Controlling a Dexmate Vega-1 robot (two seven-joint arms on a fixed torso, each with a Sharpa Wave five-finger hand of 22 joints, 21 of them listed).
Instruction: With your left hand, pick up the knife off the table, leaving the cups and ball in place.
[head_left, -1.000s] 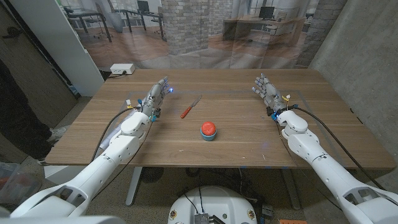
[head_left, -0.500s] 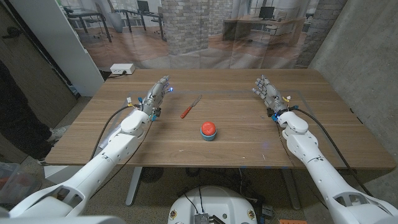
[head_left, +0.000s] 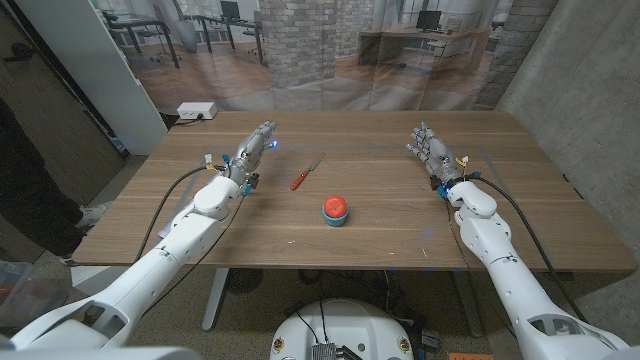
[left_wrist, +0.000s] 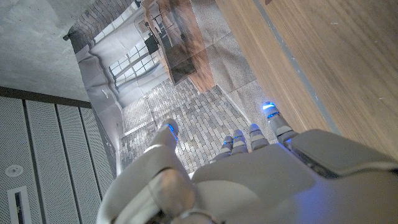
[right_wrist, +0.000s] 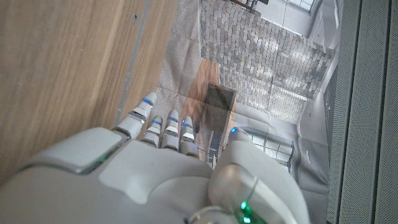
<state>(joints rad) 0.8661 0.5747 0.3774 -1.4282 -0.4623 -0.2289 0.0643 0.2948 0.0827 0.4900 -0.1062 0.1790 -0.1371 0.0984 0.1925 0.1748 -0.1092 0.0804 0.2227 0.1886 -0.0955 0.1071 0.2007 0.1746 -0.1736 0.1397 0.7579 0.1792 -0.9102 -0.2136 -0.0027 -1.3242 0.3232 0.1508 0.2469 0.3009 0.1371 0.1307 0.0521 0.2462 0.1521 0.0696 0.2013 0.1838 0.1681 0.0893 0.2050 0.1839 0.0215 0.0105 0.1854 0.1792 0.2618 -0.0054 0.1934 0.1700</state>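
The knife, red-handled with a thin grey blade, lies on the wooden table a little left of the table's middle, its blade pointing toward the far edge and slightly to the right. The left hand sits over the table to the left of the knife, near it but clearly apart, fingers extended toward the far edge and holding nothing; a small blue light glows at a fingertip. In the left wrist view the same hand shows its fingers straight and a little spread, with the thumb set off to one side and nothing between them. Nearer the robot than the knife, close to the table's centre, stands a small round object with a red top and a blue base, apart from both hands. The right hand is over the right part of the table, well apart from the knife, fingers straight and empty; the right wrist view shows the hand with its fingers lying side by side and the thumb apart. A white box rests at the far left corner of the table.
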